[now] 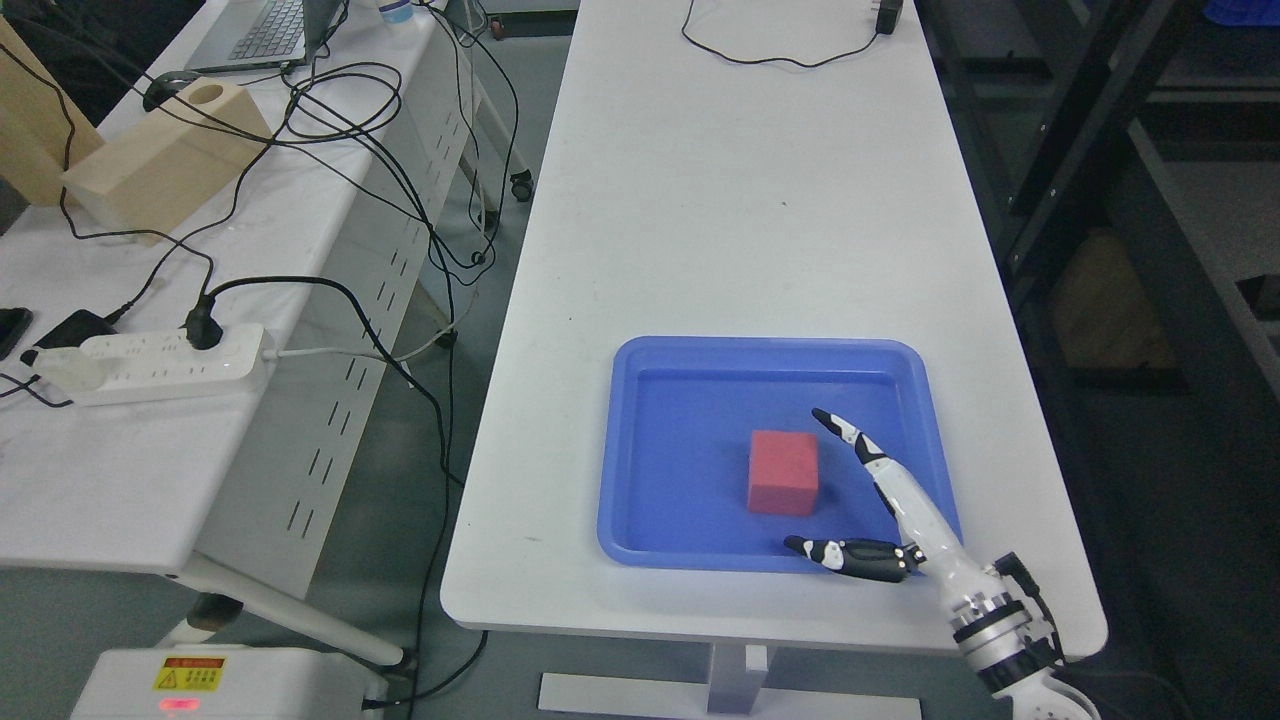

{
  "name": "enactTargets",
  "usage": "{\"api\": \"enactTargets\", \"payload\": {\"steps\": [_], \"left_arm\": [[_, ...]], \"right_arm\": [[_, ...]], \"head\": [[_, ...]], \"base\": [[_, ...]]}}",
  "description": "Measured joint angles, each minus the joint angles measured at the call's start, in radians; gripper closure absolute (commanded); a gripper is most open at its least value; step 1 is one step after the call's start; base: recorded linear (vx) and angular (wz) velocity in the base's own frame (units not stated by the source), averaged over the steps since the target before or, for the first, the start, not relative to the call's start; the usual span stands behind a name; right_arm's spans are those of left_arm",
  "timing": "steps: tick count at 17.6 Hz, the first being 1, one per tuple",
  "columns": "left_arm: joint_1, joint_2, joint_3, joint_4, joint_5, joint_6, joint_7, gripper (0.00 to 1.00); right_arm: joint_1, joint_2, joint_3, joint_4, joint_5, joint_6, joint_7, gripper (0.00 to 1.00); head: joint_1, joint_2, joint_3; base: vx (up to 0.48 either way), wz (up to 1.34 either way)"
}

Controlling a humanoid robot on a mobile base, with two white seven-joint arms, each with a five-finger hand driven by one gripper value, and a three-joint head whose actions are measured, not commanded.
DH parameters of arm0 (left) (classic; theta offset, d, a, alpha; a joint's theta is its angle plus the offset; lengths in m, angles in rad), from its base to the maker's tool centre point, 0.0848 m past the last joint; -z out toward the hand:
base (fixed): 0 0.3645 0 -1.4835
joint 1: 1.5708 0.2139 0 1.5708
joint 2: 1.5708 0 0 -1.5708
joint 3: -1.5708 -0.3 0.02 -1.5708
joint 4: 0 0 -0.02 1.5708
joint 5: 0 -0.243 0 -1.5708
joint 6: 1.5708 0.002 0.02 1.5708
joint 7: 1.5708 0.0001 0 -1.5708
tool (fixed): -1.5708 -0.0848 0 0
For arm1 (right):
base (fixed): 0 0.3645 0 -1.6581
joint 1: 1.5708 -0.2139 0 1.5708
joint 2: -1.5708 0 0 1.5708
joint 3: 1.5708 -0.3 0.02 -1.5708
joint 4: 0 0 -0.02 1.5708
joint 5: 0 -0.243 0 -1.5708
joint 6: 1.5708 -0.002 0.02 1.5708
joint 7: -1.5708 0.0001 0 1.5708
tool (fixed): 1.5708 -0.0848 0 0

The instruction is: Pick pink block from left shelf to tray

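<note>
The pink block [784, 472] sits in the blue tray [640, 520], a little near of the tray's middle and clear of its walls. The tray lies on the near part of the long white table [740, 200].

The right hand [905, 515] comes in from the lower right corner, its wrist over the table's near right edge. It is released and grasps nothing: the long fingers [850, 438] stretch out straight toward the far left, over the tray just right of the block, while the thumb [845, 556] points left along the tray's near rim. The block lies in the gap between them, touching neither as far as this angle lets me judge.

A black cable [760, 58] loops on the far end of the table. To the left stands a second white table [110, 470] carrying a power strip [150, 365] with a black plug in it, a tangle of cables, two wooden boxes [165, 160] and a laptop [262, 32] at the far edge. Dark shelving [1150, 180] fills the right side.
</note>
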Motion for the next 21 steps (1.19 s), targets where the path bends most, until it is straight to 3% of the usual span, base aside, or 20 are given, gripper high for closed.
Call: {"api": "enactTargets", "payload": {"steps": [12,21], "left_arm": [[0.0,0.0,0.0,0.0,0.0,0.0,0.0,0.0],[0.0,0.0,0.0,0.0,0.0,0.0,0.0,0.0]], "right_arm": [[0.006,0.008,-0.032,0.0,-0.331,0.011,0.028,0.0],[0.007,0.011,-0.051,-0.001,-0.409,0.047,0.045,0.0]], "head": [[0.0,0.0,0.0],[0.0,0.0,0.0]], "base": [[-0.127,-0.04],[-0.141,0.02]]}}
